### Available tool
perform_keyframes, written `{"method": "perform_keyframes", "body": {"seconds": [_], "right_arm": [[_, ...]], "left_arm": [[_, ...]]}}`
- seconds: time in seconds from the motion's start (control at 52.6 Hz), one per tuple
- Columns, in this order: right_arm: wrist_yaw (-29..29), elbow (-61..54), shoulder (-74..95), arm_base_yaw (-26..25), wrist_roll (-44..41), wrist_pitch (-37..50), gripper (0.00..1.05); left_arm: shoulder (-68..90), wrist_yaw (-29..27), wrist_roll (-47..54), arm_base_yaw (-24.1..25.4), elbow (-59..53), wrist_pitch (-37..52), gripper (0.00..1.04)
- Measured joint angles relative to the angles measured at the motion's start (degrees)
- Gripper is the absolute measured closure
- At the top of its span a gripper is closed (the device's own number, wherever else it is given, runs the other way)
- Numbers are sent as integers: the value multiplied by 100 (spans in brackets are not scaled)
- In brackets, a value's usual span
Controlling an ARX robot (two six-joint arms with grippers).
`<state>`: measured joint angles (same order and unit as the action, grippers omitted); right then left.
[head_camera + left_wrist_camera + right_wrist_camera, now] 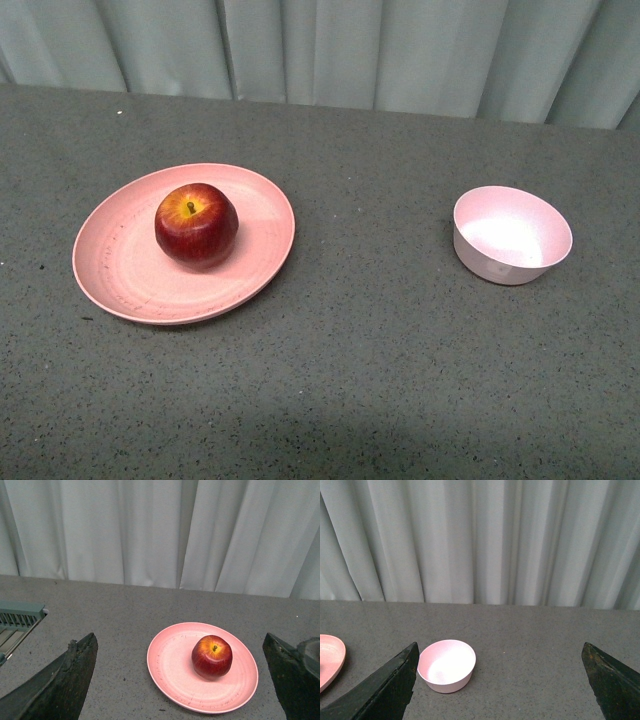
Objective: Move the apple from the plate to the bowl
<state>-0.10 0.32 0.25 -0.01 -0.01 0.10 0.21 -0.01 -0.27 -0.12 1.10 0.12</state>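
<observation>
A pale grey-green curtain (400,50) hangs in folds behind a dark, speckled grey table (380,390), and everything I have to deal with sits on that table. On the left is the wide pink plate (115,270), with the apple (196,225) upright near its middle, stem pointing up out of its yellow patch. Over on the right, well apart from the plate, is the small pink bowl (500,268) — empty, as far as I can see into it.

My left gripper (178,645) hangs above the near side of the table with its fingers spread wide and nothing between them; the apple and plate lie ahead of it, framed by the two fingers. My right gripper (499,647) is spread just as wide and equally empty, looking toward the bowl. From the front neither of my arms shows at all, so I judge both are held back from the work.

By my reckoning the task has not begun — the reach for the apple is still to come. The left arm looks the better placed: go forward and down, keep the fingers wide enough to pass either side of the apple, and close at its broadest part. Then it is a long carry rightward, and since the bowl looks only a little wider than the apple, I expect the release will need careful centring.
</observation>
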Motion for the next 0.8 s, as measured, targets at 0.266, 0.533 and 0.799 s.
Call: {"method": "perform_keyframes", "body": {"seconds": [0.266,0.533,0.799], "right_arm": [[0,0,0,0,0,0,9],[0,0,0,0,0,0,9],[2,0,0,0,0,0,9]], "left_arm": [[0,0,0,0,0,0,7],[0,0,0,0,0,0,7],[0,0,0,0,0,0,7]]}}
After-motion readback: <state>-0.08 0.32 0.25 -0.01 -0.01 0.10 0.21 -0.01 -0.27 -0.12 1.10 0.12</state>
